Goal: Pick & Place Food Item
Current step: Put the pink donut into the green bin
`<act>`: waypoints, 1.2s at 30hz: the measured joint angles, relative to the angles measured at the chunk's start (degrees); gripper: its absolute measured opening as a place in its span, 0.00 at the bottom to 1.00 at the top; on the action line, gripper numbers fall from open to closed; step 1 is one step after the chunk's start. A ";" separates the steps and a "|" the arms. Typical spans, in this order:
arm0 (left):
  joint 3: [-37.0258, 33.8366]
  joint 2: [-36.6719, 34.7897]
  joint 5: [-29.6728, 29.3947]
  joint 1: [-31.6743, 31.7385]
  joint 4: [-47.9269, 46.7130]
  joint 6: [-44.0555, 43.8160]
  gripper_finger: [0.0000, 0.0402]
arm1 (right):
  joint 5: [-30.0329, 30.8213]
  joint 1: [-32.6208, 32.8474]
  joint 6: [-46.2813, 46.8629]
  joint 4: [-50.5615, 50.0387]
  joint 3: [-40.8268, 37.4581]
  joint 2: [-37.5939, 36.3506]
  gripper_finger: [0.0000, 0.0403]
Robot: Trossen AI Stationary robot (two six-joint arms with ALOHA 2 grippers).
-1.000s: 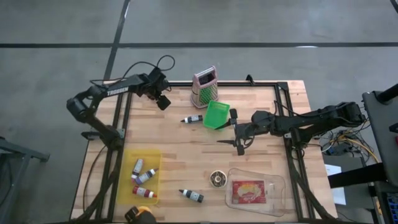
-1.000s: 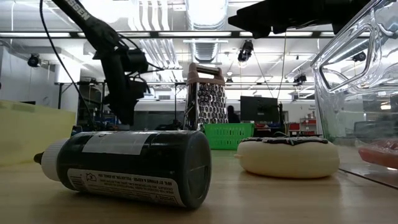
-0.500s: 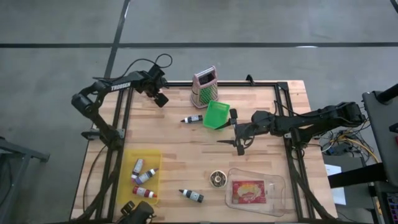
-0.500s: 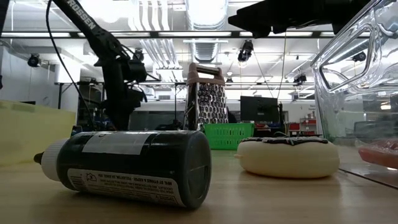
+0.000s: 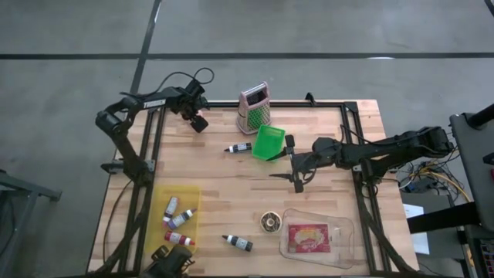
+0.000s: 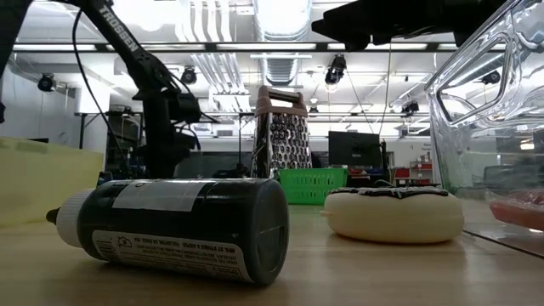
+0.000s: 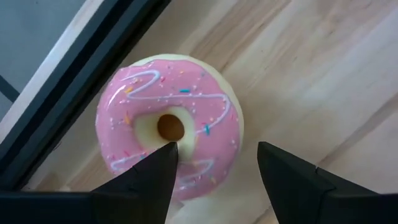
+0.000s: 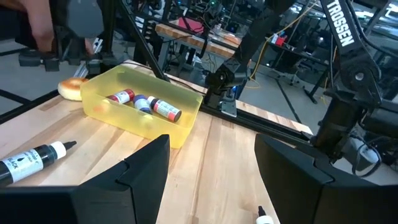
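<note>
Hovering over the pink-iced sprinkled doughnut (image 7: 169, 134) at the wooden table's (image 5: 324, 123) far-left corner, the left hand (image 7: 214, 165) is held open; soft icing is best spared by an outer-rim grip.

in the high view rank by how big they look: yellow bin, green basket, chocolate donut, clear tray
1. clear tray
2. yellow bin, a bit smaller than the tray
3. green basket
4. chocolate donut
</note>
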 joint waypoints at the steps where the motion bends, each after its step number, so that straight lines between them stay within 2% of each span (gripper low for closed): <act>1: 0.18 0.57 0.00 0.00 0.01 0.04 0.56 | 0.00 0.00 -0.02 0.02 0.00 0.00 0.57; 12: 3.17 2.84 0.12 0.04 -2.85 0.69 0.52 | -0.02 0.00 0.02 0.04 0.02 0.00 0.57; 19: 3.19 2.84 0.49 0.04 -4.11 1.54 0.35 | -0.02 0.00 0.10 0.09 0.02 0.00 0.57; 27: 5.22 2.84 0.63 0.04 -7.94 1.74 0.04 | -0.02 0.00 0.17 0.19 0.02 0.00 0.57; 36: 6.38 -0.91 0.63 -0.82 -9.85 1.03 0.01 | -0.02 0.00 0.18 0.17 0.02 0.00 0.57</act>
